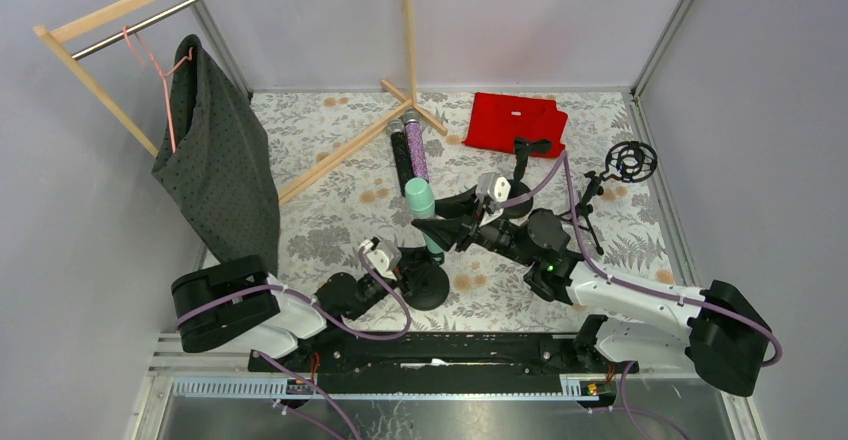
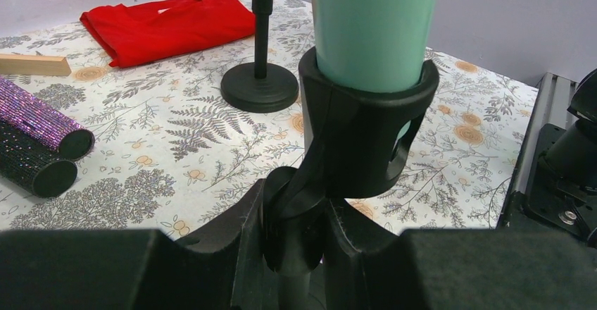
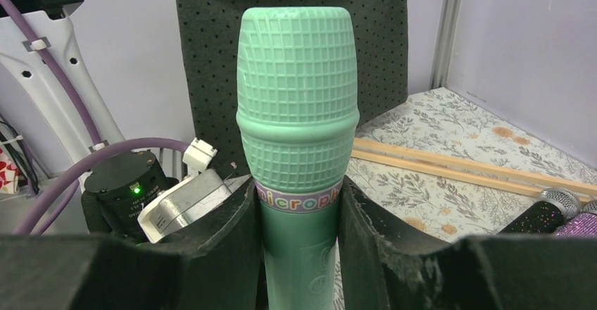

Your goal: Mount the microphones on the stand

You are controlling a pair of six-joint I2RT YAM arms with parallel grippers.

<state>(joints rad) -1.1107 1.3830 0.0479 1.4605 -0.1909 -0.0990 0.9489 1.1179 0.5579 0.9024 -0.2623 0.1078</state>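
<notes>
The mint-green microphone (image 1: 421, 200) stands with its lower end seated in the black clip (image 2: 366, 134) of a stand (image 1: 428, 288) with a round base. My right gripper (image 1: 437, 232) is shut on this microphone just below its head (image 3: 297, 113). My left gripper (image 1: 405, 265) is shut on the stand's neck under the clip (image 2: 299, 232). The black microphone (image 1: 400, 155) and the glittery purple microphone (image 1: 417, 150) lie side by side on the cloth farther back. They also show in the left wrist view, the purple (image 2: 42, 116) and the black (image 2: 32, 165).
A second black stand (image 2: 260, 77) stands to the right behind my right wrist. A third stand with a ring mount (image 1: 630, 160) is at the far right. A folded red cloth (image 1: 515, 122) lies at the back. A wooden rack (image 1: 330, 155) with a hanging dark cloth (image 1: 215, 160) stands left.
</notes>
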